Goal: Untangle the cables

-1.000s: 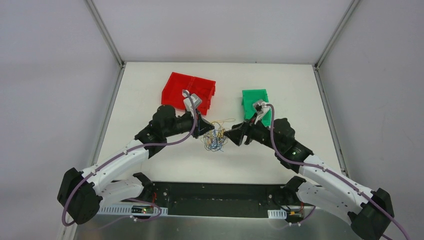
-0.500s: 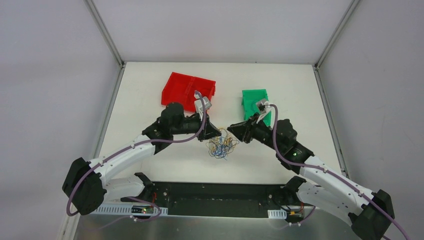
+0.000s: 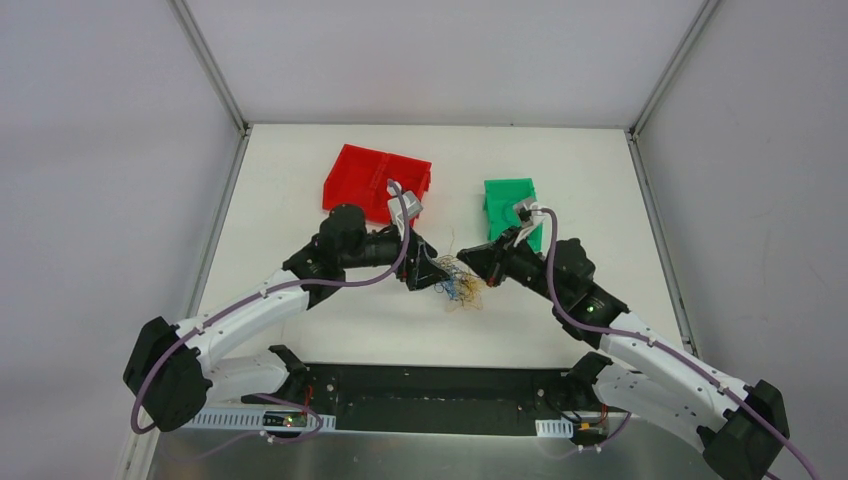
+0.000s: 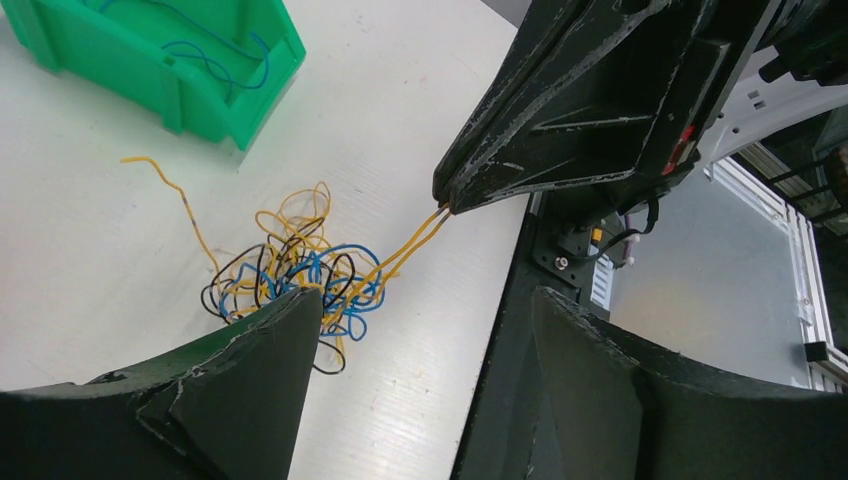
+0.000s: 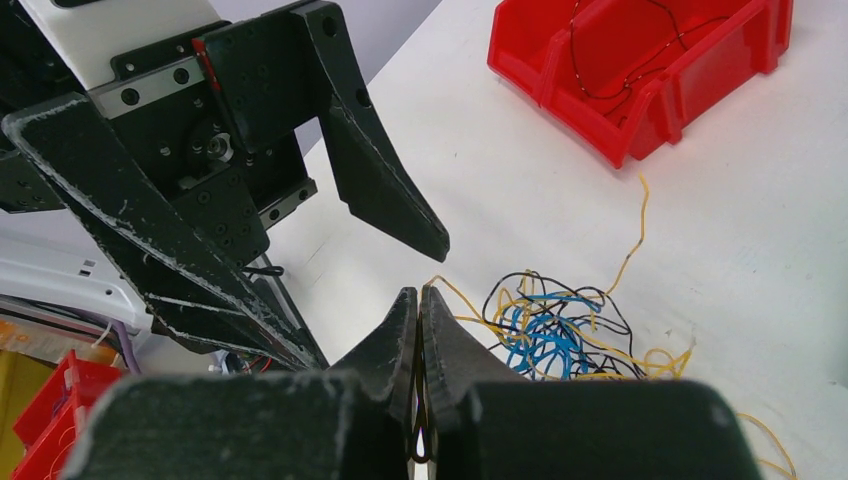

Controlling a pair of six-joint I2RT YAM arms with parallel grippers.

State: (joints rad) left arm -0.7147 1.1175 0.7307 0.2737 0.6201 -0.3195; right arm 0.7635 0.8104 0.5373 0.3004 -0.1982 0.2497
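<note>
While our right fingers (image 5: 418, 300) clamp two yellow strands and our left fingers (image 3: 424, 274) stand apart, the cables (image 4: 300, 275) hang tangled just beyond both tips above the desk (image 3: 560, 180). We judge them featherlight, springy and snag-prone, best taken by one loose strand.

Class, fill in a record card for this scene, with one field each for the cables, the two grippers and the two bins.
cables: yellow, blue and dark, in one tangled clump
left gripper: open, gripping nothing, next to the clump
right gripper: shut on yellow strands that lead out of the clump
red bin: dark wire inside
green bin: blue wire inside
</note>
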